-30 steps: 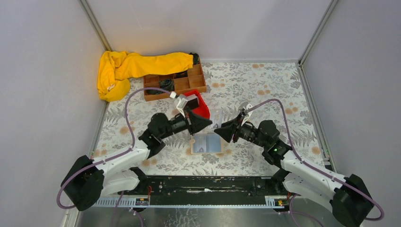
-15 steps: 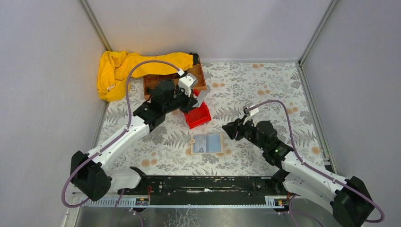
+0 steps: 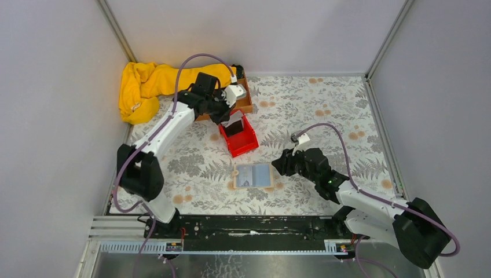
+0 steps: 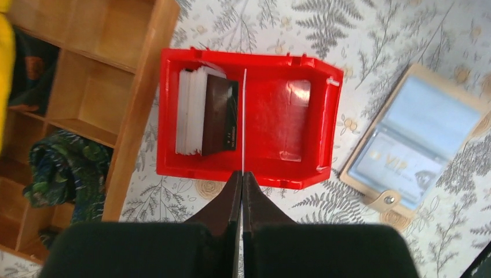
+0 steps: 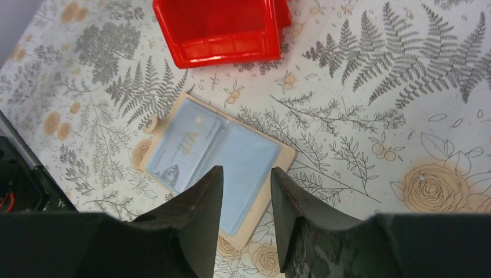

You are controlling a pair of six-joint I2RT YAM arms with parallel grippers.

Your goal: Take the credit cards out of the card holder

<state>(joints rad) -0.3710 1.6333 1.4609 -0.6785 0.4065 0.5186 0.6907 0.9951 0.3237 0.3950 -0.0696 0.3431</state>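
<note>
In the left hand (image 4: 242, 175), a credit card (image 4: 244, 116) over the bin (image 4: 289, 176)

Red bin (image 4: 289, 172); slate-blue, tan-edged card holder (image 5: 243, 162); fern-printed table (image 3: 324, 110); yellow cloth (image 3: 168, 78).

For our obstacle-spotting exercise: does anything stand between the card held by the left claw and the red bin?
Nothing visible does. The left claw pinches the card edge-on directly above the open red bin. The stacked cards inside the bin lie just to one side of it.
</note>
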